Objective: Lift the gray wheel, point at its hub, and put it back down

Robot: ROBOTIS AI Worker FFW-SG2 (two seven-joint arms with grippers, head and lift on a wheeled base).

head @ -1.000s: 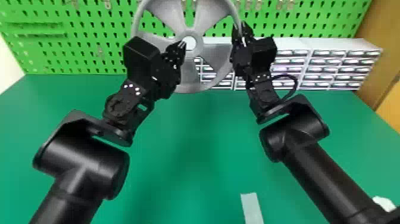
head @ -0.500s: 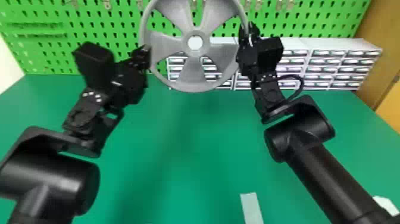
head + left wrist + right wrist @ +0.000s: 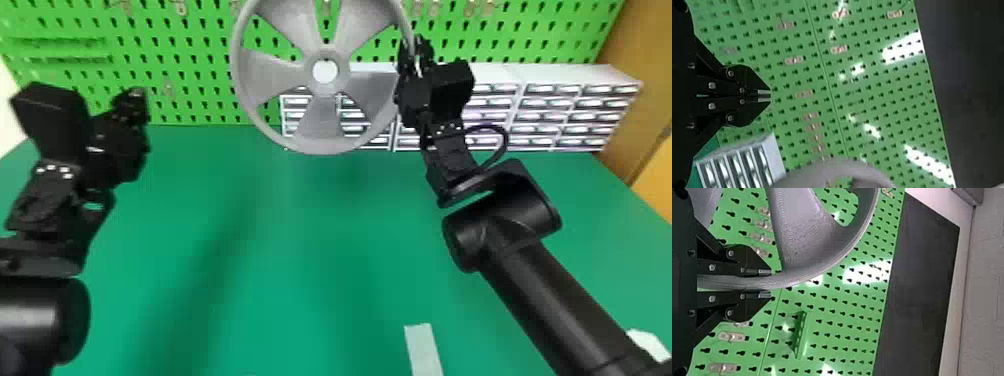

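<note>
The gray wheel point(image 3: 327, 112) hangs upright above the back of the table, its pale hub point(image 3: 325, 71) facing the head camera. My right gripper point(image 3: 416, 50) is shut on the wheel's right rim; in the right wrist view the rim of the wheel point(image 3: 813, 266) runs between the fingers of my right gripper point(image 3: 766, 283). My left gripper point(image 3: 137, 102) is held off to the left of the wheel, apart from it. In the left wrist view, my left gripper point(image 3: 764, 95) has its fingertips together with nothing between them, and part of the wheel's rim point(image 3: 840, 168) shows nearby.
A green pegboard point(image 3: 195, 65) stands behind the green table point(image 3: 300, 250). White drawer units point(image 3: 560, 105) line the table's back, behind and right of the wheel. A pale strip point(image 3: 424, 350) lies near the front, and a white object point(image 3: 649, 345) is at the right edge.
My left arm has moved away from the hub, left and toward the camera. The wheel shifted slightly right at first, still in my right gripper.
</note>
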